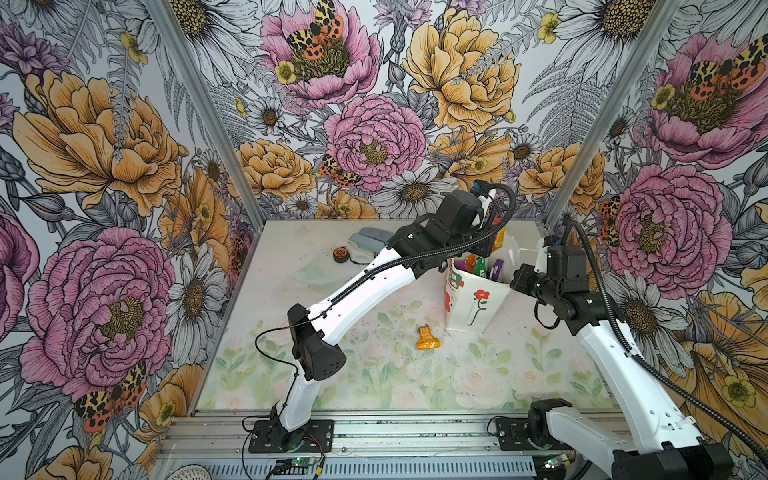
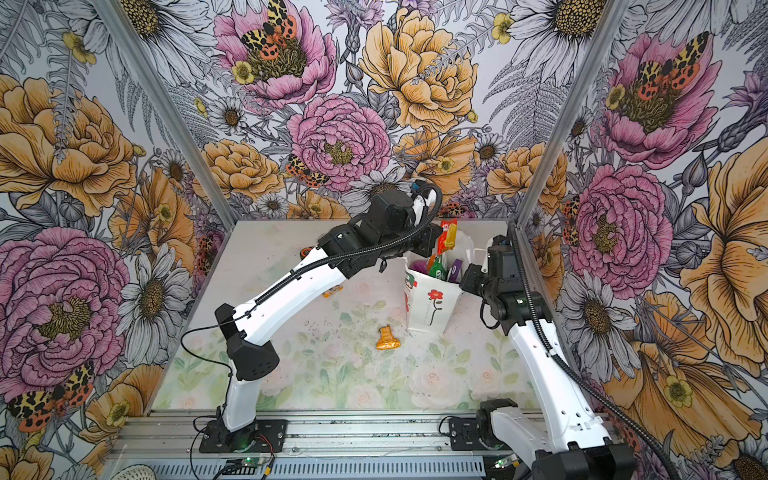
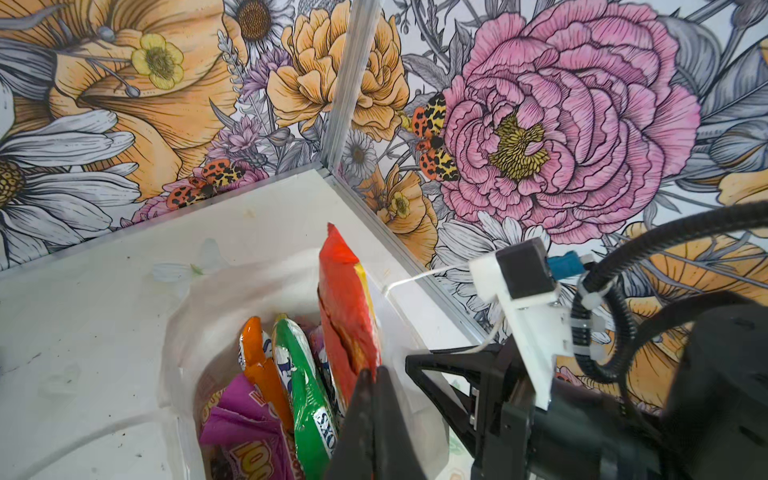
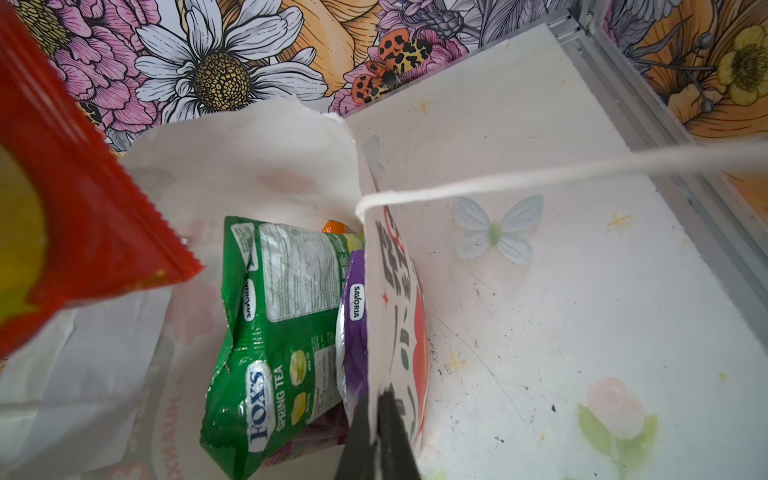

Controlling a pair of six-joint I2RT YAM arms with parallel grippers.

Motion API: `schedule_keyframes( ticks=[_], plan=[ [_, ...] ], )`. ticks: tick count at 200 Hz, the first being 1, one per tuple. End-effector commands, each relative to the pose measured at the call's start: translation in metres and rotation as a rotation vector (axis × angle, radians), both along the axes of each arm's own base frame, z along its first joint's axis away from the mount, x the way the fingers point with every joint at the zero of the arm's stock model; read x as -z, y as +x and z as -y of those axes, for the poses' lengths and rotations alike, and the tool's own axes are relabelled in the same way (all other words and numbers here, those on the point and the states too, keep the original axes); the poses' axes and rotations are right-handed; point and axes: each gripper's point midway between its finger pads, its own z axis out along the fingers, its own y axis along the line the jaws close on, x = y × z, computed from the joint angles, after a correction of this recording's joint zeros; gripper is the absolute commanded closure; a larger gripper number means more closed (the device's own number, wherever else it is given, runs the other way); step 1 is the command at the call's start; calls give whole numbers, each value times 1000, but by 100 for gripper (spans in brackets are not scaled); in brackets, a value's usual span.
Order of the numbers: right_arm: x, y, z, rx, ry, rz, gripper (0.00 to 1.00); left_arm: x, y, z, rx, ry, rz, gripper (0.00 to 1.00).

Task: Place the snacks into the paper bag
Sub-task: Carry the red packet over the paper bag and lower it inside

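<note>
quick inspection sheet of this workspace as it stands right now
surface: table with a floral print, dark specks
job's things: bag upright and open, packets inside, among them a green packet and a purple packet; red packet held over its mouth; orange packet loose on the table in front of the bag
clutter: tape measure and grey cases at the back
tools: left tool shut on the red packet; right tool shut on the bag's rim
cables: hose along each arm; thin wire looping off the left arm
surroundings: flowered walls; metal rail in front
</note>
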Motion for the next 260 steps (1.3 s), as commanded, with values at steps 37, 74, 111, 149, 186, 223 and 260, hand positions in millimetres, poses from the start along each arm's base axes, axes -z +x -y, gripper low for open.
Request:
schedule_keyframes(
  ticks=[37,74,111,149,186,223,260],
  plan=[
    [-14,2,1,1,-8,58,100,9,1,-4,-14,62,-17,100],
    [-13,3,1,0,-7,55,100,24,12,-15,-83,127,-20,100],
    [-14,4,1,3,-6,55,100,43,23,-17,-110,150,-66,100],
    [-13,3,1,6,-6,54,100,59,35,-18,-141,181,-90,100],
    [-11,3,2,7,-8,51,100,68,37,-14,-136,195,-91,100],
    [-11,2,3,9,-10,51,100,76,42,-18,-159,204,-118,97],
    [-10,2,2,9,-9,48,100,63,36,-19,-141,204,-84,72]
  ],
)
